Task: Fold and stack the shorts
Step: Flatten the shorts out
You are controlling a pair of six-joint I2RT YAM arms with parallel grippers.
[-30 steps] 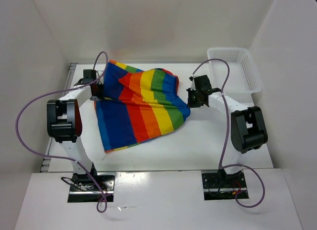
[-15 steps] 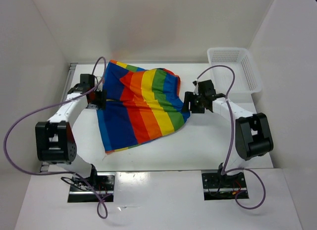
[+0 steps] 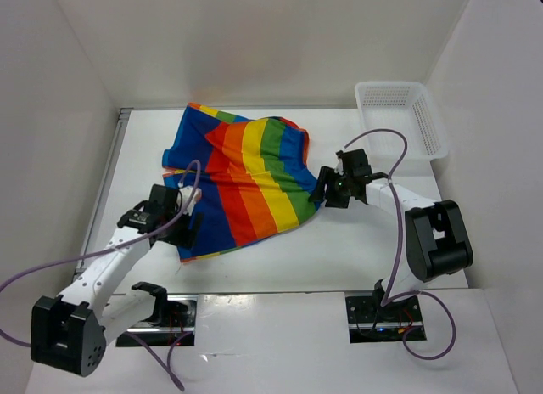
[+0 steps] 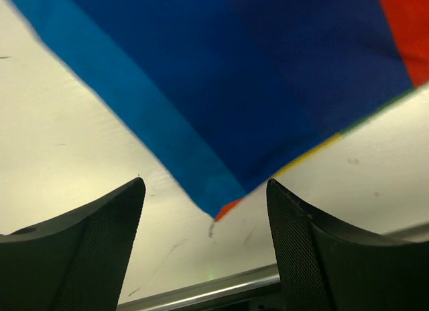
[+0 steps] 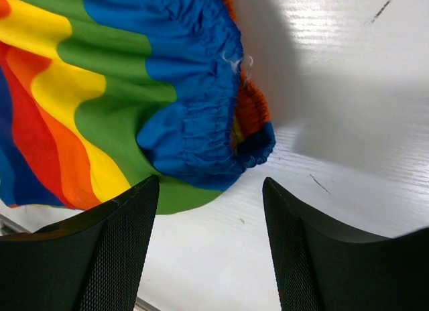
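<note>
The rainbow-striped shorts [image 3: 246, 177] lie spread on the white table, with a dark blue area at their near left. My left gripper [image 3: 185, 226] stands open just short of their near-left corner [image 4: 218, 207], which points between the fingers [image 4: 100, 251] without touching them. At the shorts' right edge my right gripper [image 3: 327, 187] is open too. The gathered blue waistband [image 5: 201, 116] lies just beyond its fingertips, with bare table between them.
A white mesh basket [image 3: 400, 115] stands at the back right corner. White walls close in the table on the left, back and right. The table's metal front edge [image 4: 221, 287] runs close under the left gripper.
Both grippers have opened. The left arm swung from the shorts' far-left edge toward me, down to their near-left corner. The right gripper shifted slightly nearer along the right edge.
</note>
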